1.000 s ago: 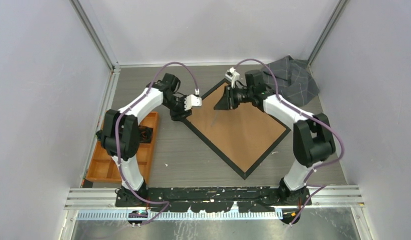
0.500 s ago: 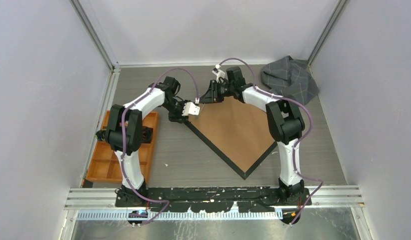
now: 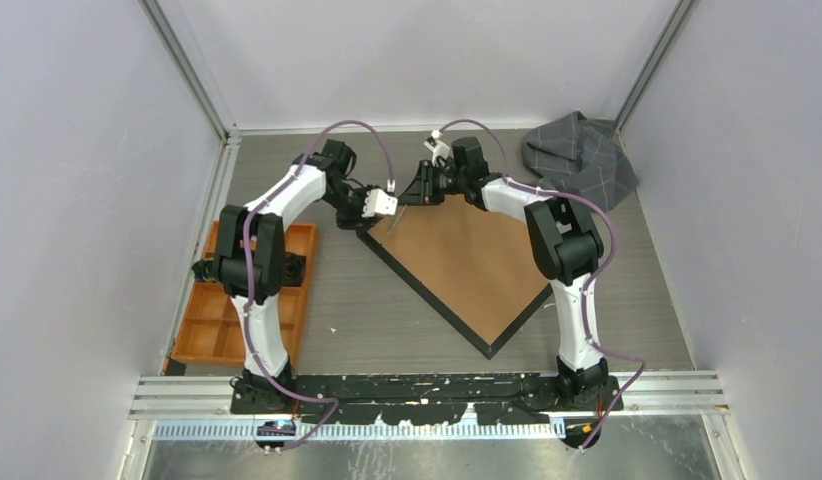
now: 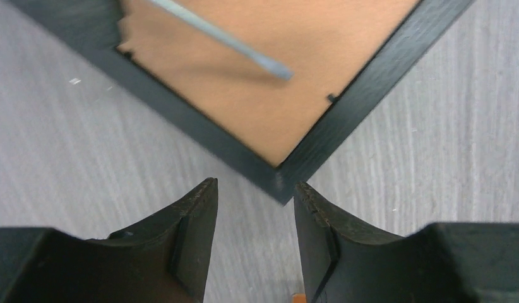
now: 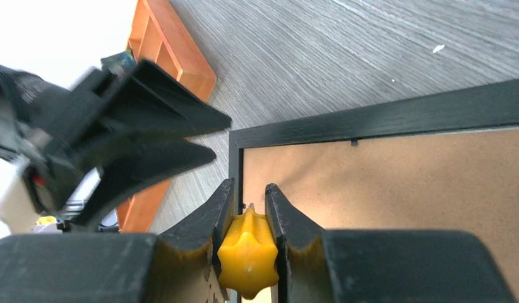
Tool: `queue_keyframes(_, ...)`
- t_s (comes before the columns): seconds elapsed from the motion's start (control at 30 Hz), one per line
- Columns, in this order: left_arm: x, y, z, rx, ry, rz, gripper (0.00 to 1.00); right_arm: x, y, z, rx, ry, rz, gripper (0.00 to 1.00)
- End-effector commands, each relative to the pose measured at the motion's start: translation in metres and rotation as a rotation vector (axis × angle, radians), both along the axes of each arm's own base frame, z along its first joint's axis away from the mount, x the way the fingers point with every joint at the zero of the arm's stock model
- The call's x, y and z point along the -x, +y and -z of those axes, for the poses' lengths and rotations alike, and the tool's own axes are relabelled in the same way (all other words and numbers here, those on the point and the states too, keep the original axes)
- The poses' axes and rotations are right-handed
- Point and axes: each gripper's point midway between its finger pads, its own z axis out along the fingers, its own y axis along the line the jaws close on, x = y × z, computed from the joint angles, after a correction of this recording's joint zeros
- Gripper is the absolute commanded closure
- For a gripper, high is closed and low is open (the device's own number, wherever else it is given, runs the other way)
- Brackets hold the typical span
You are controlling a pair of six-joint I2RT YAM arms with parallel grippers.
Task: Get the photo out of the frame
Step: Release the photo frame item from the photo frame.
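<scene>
Since a second ago, our right arm has swung leftward, carrying the right gripper [image 3: 419, 188] from above the frame's [image 3: 472, 265] far edge toward its left corner. The left gripper [image 3: 380, 204] has edged closer to that same corner.

We see the frame lying face down on the counter [image 3: 367, 310], turned like a diamond, brown back upward. The photo is hidden beneath that back.

Our right jaws are clamped narrowly on the yellow handle of a screwdriver [image 5: 247, 255]. Its shaft reaches over the board near the corner, though we cannot tell whether the tip touches. Our left jaws stand partly open and hold nothing, with the frame's corner just ahead of their gap. An orange tray [image 3: 212, 330] sits at the left, and a grey cloth [image 3: 579, 155] lies far right.
</scene>
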Motion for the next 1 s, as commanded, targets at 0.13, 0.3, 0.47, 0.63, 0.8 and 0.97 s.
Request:
queue_keyframes(0.13,-0.018,0.010,-0.007,0.083,0.205,-0.151,0.50,-0.006,0.006,0.006,-0.035,-0.109,-0.001,0.99)
queue_keyframes(0.3,-0.001,0.017,0.009,0.058,0.304,-0.110,0.50,0.001,0.014,-0.002,-0.161,-0.155,-0.008,0.99)
queue_keyframes(0.47,0.018,0.019,0.013,0.062,0.300,-0.026,0.50,0.011,0.021,0.011,-0.122,-0.095,-0.031,0.99)
queue_keyframes(0.63,0.029,0.017,0.010,0.068,0.330,0.005,0.50,0.012,0.016,0.017,-0.068,-0.055,-0.012,0.99)
queue_keyframes(0.8,0.046,0.012,0.008,0.072,0.335,0.030,0.51,0.019,0.004,0.001,-0.018,-0.046,-0.029,0.99)
queue_keyframes(0.97,0.051,0.009,0.011,0.078,0.315,0.005,0.50,0.032,-0.006,-0.014,0.011,-0.080,-0.067,0.99)
